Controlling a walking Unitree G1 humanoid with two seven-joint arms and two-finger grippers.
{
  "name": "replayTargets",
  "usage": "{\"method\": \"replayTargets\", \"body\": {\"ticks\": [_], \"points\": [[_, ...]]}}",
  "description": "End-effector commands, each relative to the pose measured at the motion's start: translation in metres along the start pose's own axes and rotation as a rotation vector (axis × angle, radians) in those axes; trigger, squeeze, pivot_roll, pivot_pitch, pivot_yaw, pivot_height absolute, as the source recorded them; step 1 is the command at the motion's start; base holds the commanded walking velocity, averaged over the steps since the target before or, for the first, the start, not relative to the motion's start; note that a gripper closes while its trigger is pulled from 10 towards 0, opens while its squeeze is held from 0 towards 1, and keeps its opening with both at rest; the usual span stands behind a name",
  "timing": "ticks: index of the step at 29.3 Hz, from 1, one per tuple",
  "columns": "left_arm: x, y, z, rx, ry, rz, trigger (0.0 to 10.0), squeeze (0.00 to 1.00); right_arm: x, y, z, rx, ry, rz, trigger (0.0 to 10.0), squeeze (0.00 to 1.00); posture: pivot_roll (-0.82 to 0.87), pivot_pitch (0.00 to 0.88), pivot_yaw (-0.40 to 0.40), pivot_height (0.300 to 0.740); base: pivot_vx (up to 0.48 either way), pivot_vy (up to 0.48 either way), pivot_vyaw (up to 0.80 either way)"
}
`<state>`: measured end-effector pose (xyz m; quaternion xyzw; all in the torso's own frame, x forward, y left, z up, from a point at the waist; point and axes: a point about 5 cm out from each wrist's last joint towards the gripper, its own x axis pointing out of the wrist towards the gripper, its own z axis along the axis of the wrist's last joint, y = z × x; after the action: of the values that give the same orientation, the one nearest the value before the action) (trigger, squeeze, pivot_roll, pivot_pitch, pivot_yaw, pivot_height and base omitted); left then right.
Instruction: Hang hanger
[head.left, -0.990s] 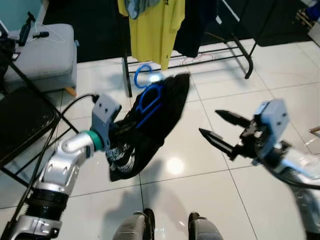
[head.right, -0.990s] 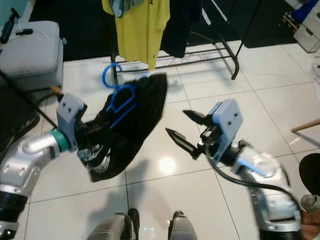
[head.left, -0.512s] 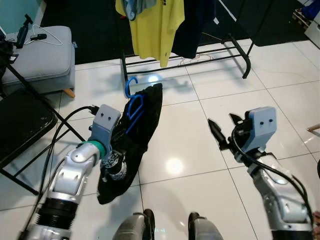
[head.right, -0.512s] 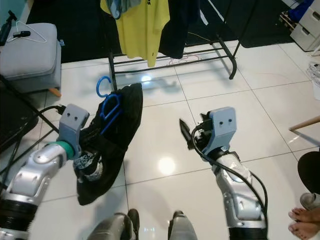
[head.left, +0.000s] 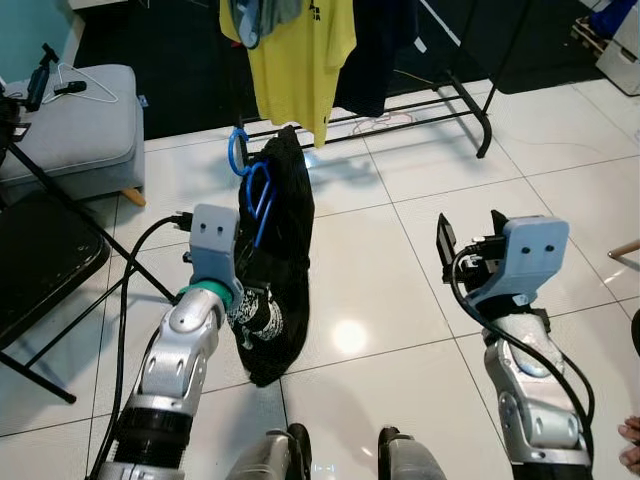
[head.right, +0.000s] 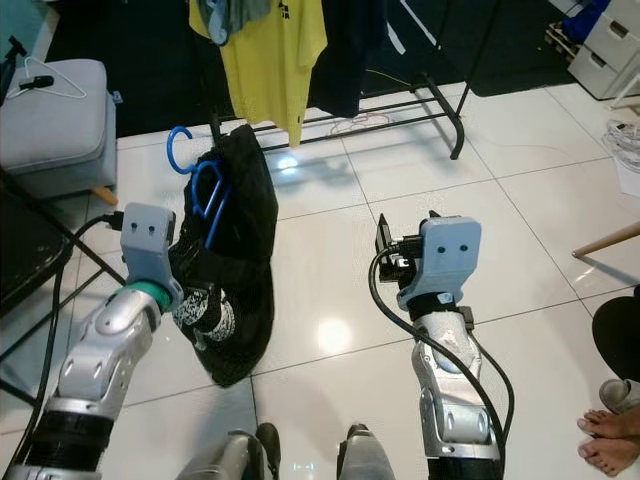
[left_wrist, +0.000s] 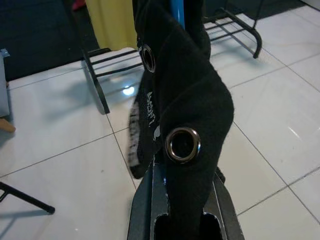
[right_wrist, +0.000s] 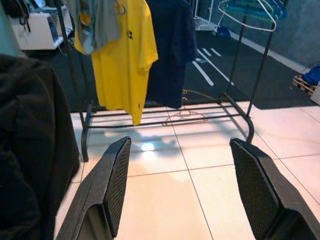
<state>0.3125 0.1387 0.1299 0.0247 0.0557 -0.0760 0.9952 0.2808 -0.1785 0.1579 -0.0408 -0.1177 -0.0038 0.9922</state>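
The left wrist view showed metal eyelets (left_wrist: 183, 144) on the black garment (head.left: 275, 250), clenched between the left tool's (left_wrist: 184, 220) fingers. From the head, a blue hanger (head.left: 253, 190) stuck out of the garment's top, near the clothes rack (head.left: 470, 90) with a yellow shirt (head.left: 290, 50). The right tool (right_wrist: 182, 187) was spread wide, grasping nothing.

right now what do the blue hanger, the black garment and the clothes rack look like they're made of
The hanger looks like glossy blue plastic, smooth and evenly coloured. The garment, held in the left claw, looks like soft matte fabric, folding limply, with shiny metal eyelets. The rack seems to be thin black-painted metal tubing.
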Motion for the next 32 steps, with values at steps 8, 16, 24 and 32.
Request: {"method": "replayTargets", "body": {"ticks": [8,16,24,32], "points": [[0.000,0.010,0.016,0.182,-0.112,0.037,10.0,0.00,0.003,-0.001,-0.007,-0.056,0.006,0.001,10.0,0.00,-0.16,0.027,0.114,0.740,0.000,0.000,0.00],[-0.006,0.030,0.003,0.177,-0.084,0.169,10.0,0.00,0.011,0.014,-0.010,-0.071,-0.017,0.058,10.0,0.00,-0.15,0.014,0.105,0.740,0.000,0.000,0.00],[-0.013,0.031,-0.007,0.168,-0.065,0.301,10.0,0.00,0.010,0.007,-0.010,-0.073,-0.022,-0.007,10.0,0.00,-0.17,0.004,0.110,0.740,0.000,0.000,0.00],[-0.005,0.004,0.006,0.117,-0.126,0.115,10.0,0.00,0.009,0.004,-0.008,-0.077,-0.043,-0.020,10.0,0.00,-0.17,0.007,0.114,0.740,0.000,0.000,0.00]]}}
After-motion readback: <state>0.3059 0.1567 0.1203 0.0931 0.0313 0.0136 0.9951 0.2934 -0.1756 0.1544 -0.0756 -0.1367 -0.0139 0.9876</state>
